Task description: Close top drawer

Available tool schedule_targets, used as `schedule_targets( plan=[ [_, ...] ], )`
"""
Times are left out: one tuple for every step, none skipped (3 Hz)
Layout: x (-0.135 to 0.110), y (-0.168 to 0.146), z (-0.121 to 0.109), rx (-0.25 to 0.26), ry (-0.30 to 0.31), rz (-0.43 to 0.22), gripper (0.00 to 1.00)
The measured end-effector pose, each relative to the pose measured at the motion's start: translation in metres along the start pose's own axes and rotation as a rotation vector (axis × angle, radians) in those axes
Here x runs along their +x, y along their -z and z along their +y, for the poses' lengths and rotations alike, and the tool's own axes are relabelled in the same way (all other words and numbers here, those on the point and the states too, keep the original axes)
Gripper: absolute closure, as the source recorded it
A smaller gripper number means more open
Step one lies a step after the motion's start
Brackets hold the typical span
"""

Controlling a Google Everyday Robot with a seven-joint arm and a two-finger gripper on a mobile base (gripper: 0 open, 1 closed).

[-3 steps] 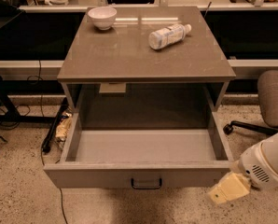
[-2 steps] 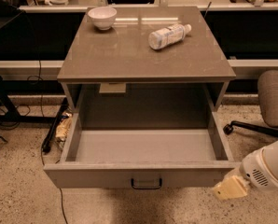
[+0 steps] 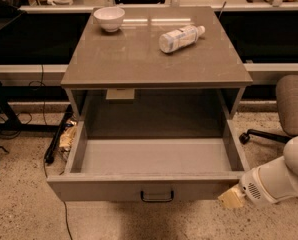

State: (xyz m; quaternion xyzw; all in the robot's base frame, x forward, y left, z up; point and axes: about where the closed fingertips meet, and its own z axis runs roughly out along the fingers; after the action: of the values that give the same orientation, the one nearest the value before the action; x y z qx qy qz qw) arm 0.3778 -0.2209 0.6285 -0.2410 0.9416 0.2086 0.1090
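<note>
The top drawer (image 3: 114, 186) of the grey-brown cabinet is pulled far out toward me, its grey interior empty but for a small light-coloured object at the back left. Its flat front panel has a small dark bar handle (image 3: 157, 196) at the centre. My gripper (image 3: 232, 198) is at the lower right, its tan tip right at the right end of the drawer's front panel, on the end of my white arm (image 3: 281, 176). I cannot tell whether it touches the panel.
A white bowl (image 3: 109, 18) and a lying plastic bottle (image 3: 181, 37) are on the cabinet top (image 3: 139, 59). An office chair (image 3: 291, 106) stands at the right. Cables and clutter (image 3: 64, 136) lie on the floor to the left.
My arm and gripper have moved a little left and down, closer to the right end of the drawer front. The drawer has not visibly moved.
</note>
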Motion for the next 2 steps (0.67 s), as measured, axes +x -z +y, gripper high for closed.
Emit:
schedule_targets(
  plan=[
    [-0.022, -0.018, -0.003, 0.005, -0.019, -0.051, 1.00],
    [-0.048, -0.022, -0.005, 0.016, -0.020, -0.125, 1.00]
  ],
)
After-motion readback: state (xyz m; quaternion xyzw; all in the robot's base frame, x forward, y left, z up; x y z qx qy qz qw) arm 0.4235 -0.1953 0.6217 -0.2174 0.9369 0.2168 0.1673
